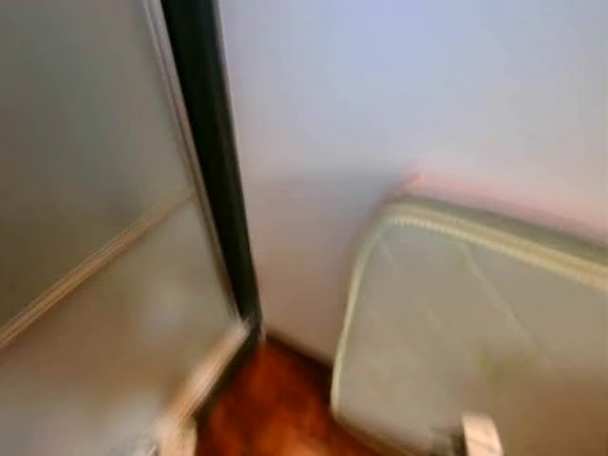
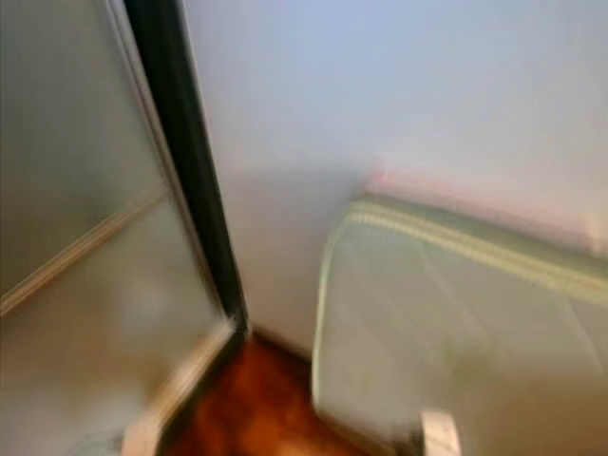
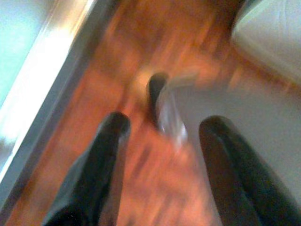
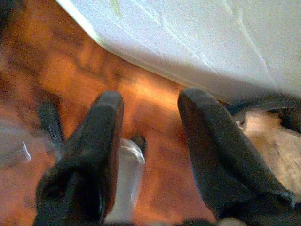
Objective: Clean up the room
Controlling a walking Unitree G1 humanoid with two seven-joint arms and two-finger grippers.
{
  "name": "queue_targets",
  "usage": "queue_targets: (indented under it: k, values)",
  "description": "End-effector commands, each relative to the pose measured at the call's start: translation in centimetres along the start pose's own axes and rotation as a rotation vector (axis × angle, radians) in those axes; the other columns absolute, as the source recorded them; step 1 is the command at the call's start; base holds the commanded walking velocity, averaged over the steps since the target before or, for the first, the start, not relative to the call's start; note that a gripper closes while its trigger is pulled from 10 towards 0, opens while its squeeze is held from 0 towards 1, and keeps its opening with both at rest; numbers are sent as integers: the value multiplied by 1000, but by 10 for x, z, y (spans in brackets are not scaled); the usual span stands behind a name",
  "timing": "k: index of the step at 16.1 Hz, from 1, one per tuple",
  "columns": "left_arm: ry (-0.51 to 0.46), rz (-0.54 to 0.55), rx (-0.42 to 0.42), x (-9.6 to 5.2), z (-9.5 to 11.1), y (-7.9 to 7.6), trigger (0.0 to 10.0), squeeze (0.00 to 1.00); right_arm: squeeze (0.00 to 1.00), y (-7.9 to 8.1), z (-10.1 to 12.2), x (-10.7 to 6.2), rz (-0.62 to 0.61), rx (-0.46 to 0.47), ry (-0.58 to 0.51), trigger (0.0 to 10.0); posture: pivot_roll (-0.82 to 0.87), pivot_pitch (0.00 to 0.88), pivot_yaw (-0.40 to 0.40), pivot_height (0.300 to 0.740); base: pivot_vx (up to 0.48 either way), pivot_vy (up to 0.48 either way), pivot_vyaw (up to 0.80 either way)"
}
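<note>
Floor [image 1: 275,399] narrows between door frame [image 1: 214,161] and mattress [image 1: 475,323]; both end effectors [image 3: 162,136] [image 4: 150,136] released.

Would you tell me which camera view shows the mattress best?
The left eye view: the mattress shows its rounded corner and piped edge against the wall. The right eye view matches; the left wrist view catches just an edge above the wooden floor, the right wrist view a broad stretch.

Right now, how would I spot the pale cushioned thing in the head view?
Start at the white wall and follow it down to the reddish wooden floor. The mattress leans there, right of the dark-framed glass door; it alone is quilted, pale green, with a ribbed piped edge.
</note>
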State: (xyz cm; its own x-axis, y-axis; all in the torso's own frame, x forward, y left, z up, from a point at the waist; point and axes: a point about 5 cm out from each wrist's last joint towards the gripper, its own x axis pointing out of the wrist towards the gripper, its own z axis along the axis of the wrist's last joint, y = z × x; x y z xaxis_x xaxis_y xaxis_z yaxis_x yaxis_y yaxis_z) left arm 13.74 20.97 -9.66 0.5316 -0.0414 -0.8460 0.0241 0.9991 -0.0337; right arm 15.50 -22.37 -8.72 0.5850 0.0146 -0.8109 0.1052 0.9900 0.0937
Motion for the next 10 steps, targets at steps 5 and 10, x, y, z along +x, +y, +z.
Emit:
queue_targets:
  k: [5,10]
  values:
    - [26,-16,10,0,-3,-3,10000,0,0,3,-4,0,14,11,12,10000,56,26,-27,740,-48,0,0]
    - [28,-16,6,2,-1,-6,10000,0,0,2,-3,0,11,11,11,10000,55,25,-31,740,0,0,0]
